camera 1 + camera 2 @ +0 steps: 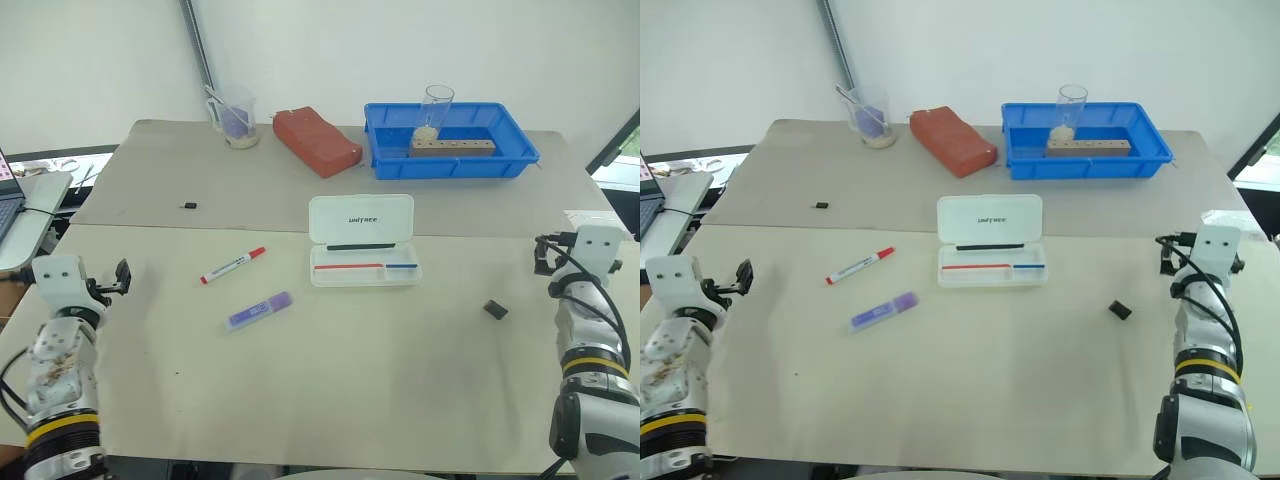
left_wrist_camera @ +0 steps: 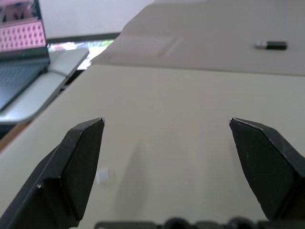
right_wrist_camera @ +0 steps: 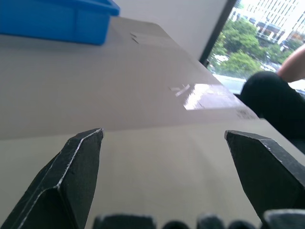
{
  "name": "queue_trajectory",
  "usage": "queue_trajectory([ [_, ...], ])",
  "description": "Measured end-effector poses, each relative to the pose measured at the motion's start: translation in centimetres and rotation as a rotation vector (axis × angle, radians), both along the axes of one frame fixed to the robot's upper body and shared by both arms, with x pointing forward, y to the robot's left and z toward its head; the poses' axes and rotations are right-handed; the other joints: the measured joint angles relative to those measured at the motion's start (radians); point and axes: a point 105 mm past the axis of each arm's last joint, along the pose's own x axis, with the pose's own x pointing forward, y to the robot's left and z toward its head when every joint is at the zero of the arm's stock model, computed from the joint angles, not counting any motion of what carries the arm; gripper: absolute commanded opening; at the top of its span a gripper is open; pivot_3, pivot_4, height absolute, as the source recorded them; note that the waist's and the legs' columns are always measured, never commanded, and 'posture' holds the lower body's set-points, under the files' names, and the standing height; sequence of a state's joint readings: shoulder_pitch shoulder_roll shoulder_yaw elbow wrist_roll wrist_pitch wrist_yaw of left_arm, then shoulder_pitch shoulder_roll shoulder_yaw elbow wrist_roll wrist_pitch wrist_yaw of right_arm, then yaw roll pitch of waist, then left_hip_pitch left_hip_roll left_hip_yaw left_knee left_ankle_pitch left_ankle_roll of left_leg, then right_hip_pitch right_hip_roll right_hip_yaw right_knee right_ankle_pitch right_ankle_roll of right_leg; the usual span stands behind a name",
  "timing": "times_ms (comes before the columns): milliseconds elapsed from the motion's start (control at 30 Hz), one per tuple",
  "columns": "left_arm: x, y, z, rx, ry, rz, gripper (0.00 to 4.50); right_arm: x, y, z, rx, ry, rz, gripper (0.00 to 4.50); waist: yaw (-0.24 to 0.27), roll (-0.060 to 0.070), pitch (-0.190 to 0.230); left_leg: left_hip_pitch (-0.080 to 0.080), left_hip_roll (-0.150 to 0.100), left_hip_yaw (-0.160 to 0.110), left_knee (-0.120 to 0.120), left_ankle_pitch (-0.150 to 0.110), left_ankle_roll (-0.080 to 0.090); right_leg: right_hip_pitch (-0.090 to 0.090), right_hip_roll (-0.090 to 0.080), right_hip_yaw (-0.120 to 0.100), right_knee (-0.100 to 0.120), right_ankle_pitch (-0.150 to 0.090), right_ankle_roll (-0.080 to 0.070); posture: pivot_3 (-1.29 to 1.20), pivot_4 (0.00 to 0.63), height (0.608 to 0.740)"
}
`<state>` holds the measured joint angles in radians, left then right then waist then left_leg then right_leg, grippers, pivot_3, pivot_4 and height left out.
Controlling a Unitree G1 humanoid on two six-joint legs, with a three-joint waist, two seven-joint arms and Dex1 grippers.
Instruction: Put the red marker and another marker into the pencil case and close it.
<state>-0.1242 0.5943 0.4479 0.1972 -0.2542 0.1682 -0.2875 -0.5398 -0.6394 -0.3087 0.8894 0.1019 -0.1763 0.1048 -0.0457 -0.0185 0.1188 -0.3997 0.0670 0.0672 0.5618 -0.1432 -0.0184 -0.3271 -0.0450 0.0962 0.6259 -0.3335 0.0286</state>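
The red marker, white-barrelled with a red cap, lies on the table left of centre. Just in front of it lies the purple marker. The translucent white pencil case sits open mid-table, lid tipped back, with a black pen, a thin red stick and a thin blue stick inside. At the table's left edge my left gripper stands open and empty, well away from the markers. My right gripper hovers open and empty over the right edge.
A blue tray with a wooden block and a clear cup stands at the back right. A red-brown block and a measuring cup stand at the back. Small black bits lie at left and right. A laptop sits off-table left.
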Motion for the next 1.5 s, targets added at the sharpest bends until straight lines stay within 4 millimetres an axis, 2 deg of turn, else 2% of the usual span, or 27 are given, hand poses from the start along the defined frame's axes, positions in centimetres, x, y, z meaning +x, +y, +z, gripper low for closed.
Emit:
queue_trajectory([
  [100, 2.2, -4.9, 4.3, 0.111, -0.011, -0.299, 4.46, 1.3, 3.0, 2.8, -0.058, 0.022, 0.243, 4.5, 0.008, 0.003, 0.001, -0.003, 0.0, 0.001, 0.0, 0.0, -0.003, -0.003, -0.001, -0.002, 0.001, 0.0, 0.0, 0.0, 0.15, 0.74],
  [133, 2.8, -7.1, 5.8, 0.147, -0.026, -0.406, 4.46, 1.6, 4.4, 3.8, -0.073, 0.023, 0.342, 4.5, 0.01, 0.003, 0.001, -0.004, 0.0, 0.001, 0.0, 0.0, -0.003, -0.003, -0.001, -0.001, 0.001, 0.001, 0.0, 0.0, 0.15, 0.74],
  [200, 3.6, -10.5, 7.2, 0.182, -0.028, -0.566, 4.46, 1.5, 7.1, 5.0, -0.093, 0.04, 0.512, 4.5, 0.012, 0.005, 0.0, -0.004, -0.001, 0.001, 0.0, 0.001, -0.002, -0.003, 0.0, -0.001, 0.0, 0.001, 0.0, 0.0, 0.15, 0.74],
  [233, 4.2, -13.7, 7.6, 0.205, -0.005, -0.711, 4.46, 0.5, 9.1, 5.1, -0.083, 0.082, 0.652, 4.5, 0.021, 0.005, 0.0, -0.005, -0.001, 0.0, 0.0, 0.002, 0.0, -0.003, 0.001, -0.002, 0.0, 0.0, 0.0, 0.0, 0.15, 0.74],
  [267, 4.3, -14.9, 7.7, 0.217, 0.005, -0.766, 4.46, 0.3, 10.3, 5.1, -0.077, 0.1, 0.714, 4.5, 0.021, 0.005, 0.0, -0.005, 0.0, 0.0, 0.0, 0.002, 0.001, -0.003, 0.002, -0.002, 0.0, 0.0, 0.0, 0.0, 0.15, 0.74],
  [300, 4.6, -18.1, 7.6, 0.244, 0.026, -0.895, 4.46, -0.7, 12.3, 4.9, -0.057, 0.135, 0.821, 4.5, 0.027, 0.005, 0.0, -0.007, 0.0, 0.0, 0.0, 0.004, 0.003, -0.004, 0.003, -0.001, 0.0, 0.0, 0.0, 0.0, 0.15, 0.74],
  [333, 4.5, -19.5, 7.5, 0.254, 0.031, -0.953, 4.46, -1.1, 13.5, 4.9, -0.052, 0.15, 0.878, 4.5, 0.029, 0.006, 0.0, -0.007, 0.0, 0.0, 0.001, 0.004, 0.003, -0.005, 0.003, -0.001, 0.0, 0.0, 0.0, 0.0, 0.15, 0.74],
  [400, 4.7, -24.3, 7.4, 0.254, 0.034, -1.127, 4.46, -2.7, 15.5, 4.5, -0.046, 0.214, 0.967, 4.5, 0.033, 0.006, 0.0, -0.009, -0.001, 0.0, 0.002, 0.004, 0.004, -0.007, 0.003, 0.0, 0.001, 0.0, 0.0, 0.0, 0.15, 0.74],
  [433, 4.5, -25.9, 7.3, 0.256, 0.041, -1.189, 4.46, -3.3, 16.3, 4.5, -0.043, 0.226, 0.998, 4.5, 0.034, 0.006, 0.0, -0.01, -0.001, 0.0, 0.003, 0.004, 0.004, -0.007, 0.003, 0.0, 0.001, 0.0, 0.0, 0.0, 0.15, 0.74],
  [500, 4.1, -28.7, 6.5, 0.264, 0.07, -1.299, 4.46, -4.8, 17.7, 4.6, -0.048, 0.263, 1.053, 4.5, 0.034, 0.006, 0.0, -0.011, -0.001, -0.001, 0.004, 0.004, 0.004, -0.007, 0.003, 0.0, 0.0, 0.0, 0.001, 0.0, 0.15, 0.74],
  [600, 3.3, -31.2, 3.6, 0.274, 0.163, -1.418, 4.46, -7.0, 19.1, 4.5, -0.051, 0.324, 1.101, 4.5, 0.027, 0.003, 0.002, -0.011, -0.001, -0.002, 0.004, 0.004, 0.004, -0.008, 0.004, 0.001, 0.0, 0.0, 0.001, 0.0, 0.15, 0.74],
  [800, 2.7, -33.3, -0.4, 0.319, 0.28, -1.523, 4.46, -9.4, 20.7, 4.7, -0.026, 0.364, 1.116, 4.5, 0.032, 0.002, 0.003, -0.013, -0.002, -0.004, 0.006, 0.004, 0.004, -0.008, 0.004, 0.0, 0.001, -0.001, 0.003, 0.0, 0.15, 0.74],
  [967, 3.2, -34.2, -2.0, 0.322, 0.3, -1.545, 4.46, -10.6, 21.1, 4.9, 0.007, 0.372, 1.106, 4.5, 0.035, 0.002, 0.003, -0.016, -0.002, -0.005, 0.009, 0.004, 0.005, -0.009, 0.004, -0.001, 0.0, -0.001, 0.003, 0.0, 0.15, 0.74],
  [1100, 2.8, -35.1, -3.2, 0.336, 0.321, -1.587, 2.65, -10.8, 20.7, 5.3, 0.003, 0.35, 1.069, 4.5, 0.034, 0.001, 0.003, -0.016, -0.002, -0.006, 0.009, 0.004, 0.005, -0.009, 0.004, -0.002, 0.0, -0.002, 0.004, 0.0, 0.15, 0.74],
  [1267, 2.9, -35.1, -4.0, 0.358, 0.347, -1.586, 0.22, -10.9, 20.5, 5.4, 0.005, 0.341, 1.05, 4.5, 0.031, 0.002, 0.003, -0.016, -0.002, -0.007, 0.009, 0.004, 0.005, -0.009, 0.004, -0.002, 0.0, -0.002, 0.004, 0.0, 0.15, 0.74],
  [1300, 3.0, -35.0, -4.2, 0.358, 0.352, -1.58, 0.08, -10.8, 20.5, 5.5, 0.011, 0.331, 1.048, 4.5, 0.031, 0.002, 0.003, -0.016, -0.002, -0.007, 0.009, 0.004, 0.006, -0.009, 0.005, -0.002, 0.0, -0.002, 0.004, 0.0, 0.15, 0.74],
  [1500, 3.2, -35.2, -4.2, 0.368, 0.341, -1.581, 0.08, -10.3, 20.8, 6.6, 0.002, 0.281, 1.05, 4.5, 0.032, 0.002, 0.003, -0.016, -0.002, -0.007, 0.009, 0.004, 0.006, -0.009, 0.004, -0.002, 0.001, -0.002, 0.005, 0.0, 0.15, 0.74],
])
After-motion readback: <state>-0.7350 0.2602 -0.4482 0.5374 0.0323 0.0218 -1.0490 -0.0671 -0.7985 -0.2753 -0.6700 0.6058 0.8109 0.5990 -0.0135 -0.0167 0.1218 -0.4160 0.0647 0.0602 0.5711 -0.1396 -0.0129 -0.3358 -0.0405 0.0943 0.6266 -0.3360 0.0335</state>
